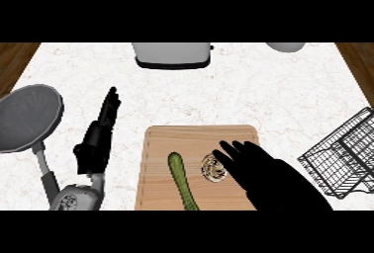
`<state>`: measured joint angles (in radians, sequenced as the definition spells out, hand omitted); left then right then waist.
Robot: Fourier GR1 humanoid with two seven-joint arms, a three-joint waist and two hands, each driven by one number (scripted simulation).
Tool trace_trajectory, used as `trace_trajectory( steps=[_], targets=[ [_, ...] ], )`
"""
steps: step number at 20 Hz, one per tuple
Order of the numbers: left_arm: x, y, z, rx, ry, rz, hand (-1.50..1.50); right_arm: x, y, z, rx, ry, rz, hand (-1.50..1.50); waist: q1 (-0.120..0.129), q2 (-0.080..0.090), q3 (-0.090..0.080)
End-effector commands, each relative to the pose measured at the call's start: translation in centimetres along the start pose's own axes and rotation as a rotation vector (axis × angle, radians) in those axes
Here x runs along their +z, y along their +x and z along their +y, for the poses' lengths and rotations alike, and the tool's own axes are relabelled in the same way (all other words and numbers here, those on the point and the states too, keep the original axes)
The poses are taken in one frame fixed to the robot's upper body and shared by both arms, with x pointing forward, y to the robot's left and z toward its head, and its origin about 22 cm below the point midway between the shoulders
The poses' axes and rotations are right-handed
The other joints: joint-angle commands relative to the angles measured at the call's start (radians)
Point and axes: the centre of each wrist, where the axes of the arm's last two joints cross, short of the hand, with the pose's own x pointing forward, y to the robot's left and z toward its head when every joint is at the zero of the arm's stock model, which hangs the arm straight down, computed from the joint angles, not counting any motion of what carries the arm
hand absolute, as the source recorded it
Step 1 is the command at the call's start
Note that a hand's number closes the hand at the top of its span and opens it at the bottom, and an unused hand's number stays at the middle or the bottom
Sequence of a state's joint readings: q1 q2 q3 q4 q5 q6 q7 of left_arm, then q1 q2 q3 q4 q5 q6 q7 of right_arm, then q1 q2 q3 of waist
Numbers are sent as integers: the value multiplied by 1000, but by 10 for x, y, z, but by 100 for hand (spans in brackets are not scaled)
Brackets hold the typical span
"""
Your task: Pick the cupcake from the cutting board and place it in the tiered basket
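Hiding rt edge of cupcake [211, 167], R hand [266, 173] is spread open; L hand [99, 137] open too.

Green cucumber [182, 185], tan board [197, 138], marbled white counter [219, 94]

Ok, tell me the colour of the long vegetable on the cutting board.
Green; the vegetable shows best in head view.

Views: one, head view.
Position: above the near edge of the counter [219, 89], facing steeply down.
Range: close.
Coverage: cutting board [161, 148] at lower centre, cut by the lower edge. Toaster [173, 54] cropped at top, tiered basket [343, 153] cropped at right, pan [27, 118] at left.
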<state>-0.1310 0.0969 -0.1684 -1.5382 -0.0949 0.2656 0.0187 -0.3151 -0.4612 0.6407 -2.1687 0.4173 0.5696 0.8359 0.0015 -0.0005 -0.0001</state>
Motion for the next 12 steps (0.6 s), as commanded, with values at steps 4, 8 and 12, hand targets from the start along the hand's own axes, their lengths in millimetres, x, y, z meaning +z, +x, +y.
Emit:
trace_trajectory(
  steps=[4, 8, 12],
  targets=[
    [3, 4, -1, 13, -5, 13, 0, -23, 1, 4, 101, -29, 2, -150, 2, 0, 0],
    [-13, 17, 20, -3, -5, -11, 0, -28, -15, 16, 84, -60, 71, -150, -1, 1, 0],
    [-2, 11, 9, 27, -1, 11, 0, -30, -21, 25, 66, -48, 119, -150, -2, 0, 0]
  ],
)
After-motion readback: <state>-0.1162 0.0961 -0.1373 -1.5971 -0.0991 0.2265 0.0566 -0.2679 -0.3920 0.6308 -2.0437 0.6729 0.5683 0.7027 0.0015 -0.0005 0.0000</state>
